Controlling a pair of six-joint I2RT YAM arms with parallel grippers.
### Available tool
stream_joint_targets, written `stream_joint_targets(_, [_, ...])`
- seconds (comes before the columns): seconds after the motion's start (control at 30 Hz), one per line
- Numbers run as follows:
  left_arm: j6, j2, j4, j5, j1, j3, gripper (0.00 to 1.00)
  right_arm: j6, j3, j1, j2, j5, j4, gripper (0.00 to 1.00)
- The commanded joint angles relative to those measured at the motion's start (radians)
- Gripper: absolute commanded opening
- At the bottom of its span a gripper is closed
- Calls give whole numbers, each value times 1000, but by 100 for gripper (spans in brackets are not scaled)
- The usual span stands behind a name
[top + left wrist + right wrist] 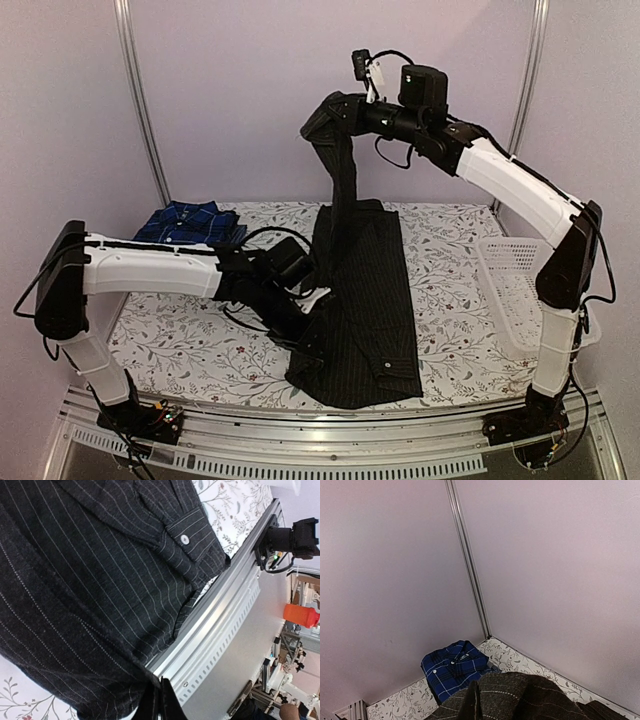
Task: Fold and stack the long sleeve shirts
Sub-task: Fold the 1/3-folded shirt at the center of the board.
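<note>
Pinstripe shirt (365,300) reaches near table (180,350) edge — right tool (320,122) pinches far end.

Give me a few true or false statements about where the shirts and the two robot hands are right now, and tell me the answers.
1. The right hand holds one end of the black pinstriped button-up shirt lifted high above the table. True.
2. The blue plaid shirt lies inside the white plastic mesh basket. False: it lies folded on the floral-cloth table at the far left, and the basket stands at the right edge.
3. The left hand is at the left edge of the pinstriped shirt. True.
4. The whole pinstriped shirt hangs in the air. False: its near part lies flat on the table.
</note>
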Motion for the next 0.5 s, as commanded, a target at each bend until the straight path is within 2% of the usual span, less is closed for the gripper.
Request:
stream_joint_targets(0.0, [22, 21, -27, 19, -17, 44, 3, -17, 26, -18, -26, 4, -38, 0])
stream_joint_targets(0.2, [19, 52, -6, 46, -21, 44, 2, -5, 2, -23, -31, -6, -45, 0])
stream_joint_targets(0.47, [-8, -22, -14, 0, -22, 3, 1, 4, 110, -23, -15, -43, -49, 0])
